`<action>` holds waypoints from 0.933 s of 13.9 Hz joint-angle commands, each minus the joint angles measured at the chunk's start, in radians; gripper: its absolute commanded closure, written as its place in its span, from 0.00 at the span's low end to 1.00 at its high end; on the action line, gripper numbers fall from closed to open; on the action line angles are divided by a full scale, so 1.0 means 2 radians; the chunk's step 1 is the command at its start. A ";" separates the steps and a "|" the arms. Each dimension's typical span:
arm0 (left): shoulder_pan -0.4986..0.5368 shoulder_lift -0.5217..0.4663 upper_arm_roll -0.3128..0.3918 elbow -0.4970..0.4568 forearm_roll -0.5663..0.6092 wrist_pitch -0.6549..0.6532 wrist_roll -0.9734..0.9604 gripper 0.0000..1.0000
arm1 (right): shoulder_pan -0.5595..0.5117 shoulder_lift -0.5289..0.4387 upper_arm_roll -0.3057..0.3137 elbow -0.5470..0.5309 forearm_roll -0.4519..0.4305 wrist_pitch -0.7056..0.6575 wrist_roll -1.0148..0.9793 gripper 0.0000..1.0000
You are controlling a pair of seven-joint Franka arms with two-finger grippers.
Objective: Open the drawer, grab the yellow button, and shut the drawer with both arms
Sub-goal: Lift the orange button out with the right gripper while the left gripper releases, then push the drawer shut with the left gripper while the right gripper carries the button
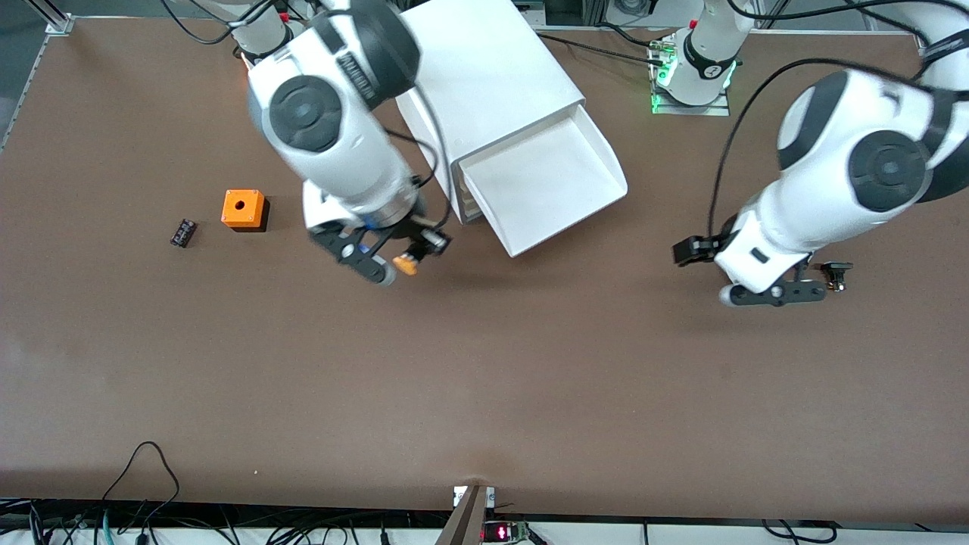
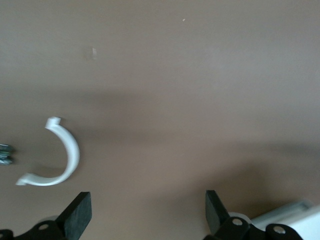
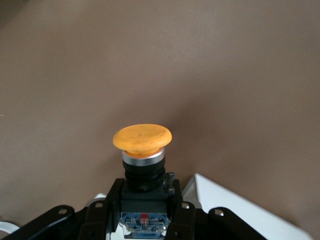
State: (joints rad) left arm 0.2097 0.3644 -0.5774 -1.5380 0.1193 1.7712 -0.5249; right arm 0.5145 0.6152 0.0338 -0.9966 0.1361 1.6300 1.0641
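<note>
The brown worktop carries a white cabinet, the landmark here. Its top drawer is pulled fully out toward the front camera and looks empty, so closing it is probably what remains.

The right hand hangs over the worktop just beside the cabinet, toward the right arm's end, clenched around the black body of the button, orange cap pointing outward, lifted clear of the drawer.

The left hand waits high over the worktop toward the left arm's end, fingers spread and holding nothing; nothing lies between it and the drawer front.

Toward the right arm's end sit an orange cube and a small black part. Under the left hand lies a white curved clip.
</note>
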 commanded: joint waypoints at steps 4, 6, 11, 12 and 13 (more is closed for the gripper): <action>0.002 -0.010 -0.055 -0.123 0.000 0.165 -0.174 0.00 | -0.086 -0.007 -0.016 -0.055 -0.001 -0.030 -0.253 1.00; -0.011 -0.010 -0.063 -0.154 0.002 0.185 -0.204 0.00 | -0.096 -0.005 -0.047 -0.084 -0.001 -0.011 -0.334 1.00; -0.037 -0.009 -0.066 -0.173 0.002 0.198 -0.258 0.00 | -0.149 -0.004 -0.051 -0.182 -0.005 0.089 -0.475 1.00; -0.043 -0.010 -0.069 -0.180 0.001 0.197 -0.264 0.00 | -0.157 -0.002 -0.052 -0.202 -0.006 0.116 -0.494 1.00; -0.050 -0.010 -0.070 -0.183 0.001 0.197 -0.272 0.00 | -0.164 0.001 -0.052 -0.225 -0.008 0.146 -0.515 1.00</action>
State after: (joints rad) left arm 0.1221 0.3669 -0.7078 -1.8722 0.1195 2.1574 -1.0304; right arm 0.2178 0.6398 -0.0793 -1.3334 0.1319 1.8183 0.1253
